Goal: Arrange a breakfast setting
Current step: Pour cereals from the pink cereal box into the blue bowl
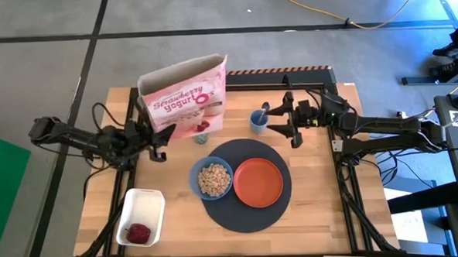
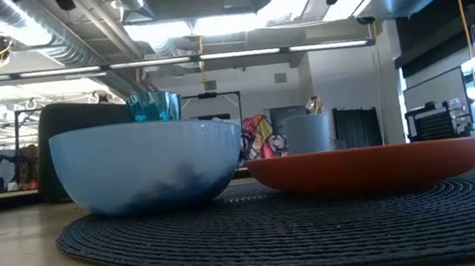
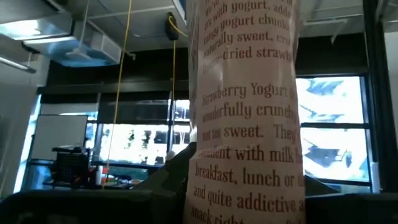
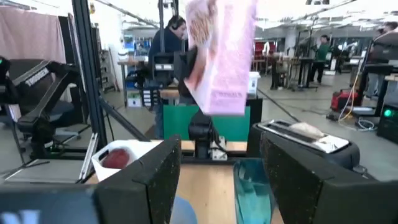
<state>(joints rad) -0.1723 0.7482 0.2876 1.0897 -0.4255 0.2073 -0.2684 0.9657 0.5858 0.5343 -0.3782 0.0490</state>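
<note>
The dark round mat (image 1: 243, 186) lies on the table with the blue bowl (image 1: 213, 179), filled with cereal, and the orange plate (image 1: 258, 181) on it. A pink cereal box (image 1: 185, 99) is up in my left gripper (image 1: 160, 139). The green tumbler (image 1: 202, 130) stands under the box's near edge and also shows in the right wrist view (image 4: 252, 186). A small blue cup (image 1: 258, 121) holds the metal spoon (image 1: 265, 109). My right gripper (image 1: 281, 121) is open and empty just right of that cup, its fingers (image 4: 155, 180) level. My left gripper holds the cereal box by its lower left part (image 1: 167, 131), coming tilted upward from the table's left. The box's narrow side panel (image 3: 249, 124) covers the middle of its wrist view and hides only part of the fingers. The box is lifted clear of the table (image 4: 221, 56), open top up and tilted.
A white tray (image 1: 140, 216) with red pieces sits at the near left. A black toaster (image 4: 311, 140) shows beyond the tumbler in the right wrist view. Bare wood lies right of the mat. People stand in the room beyond the table.
</note>
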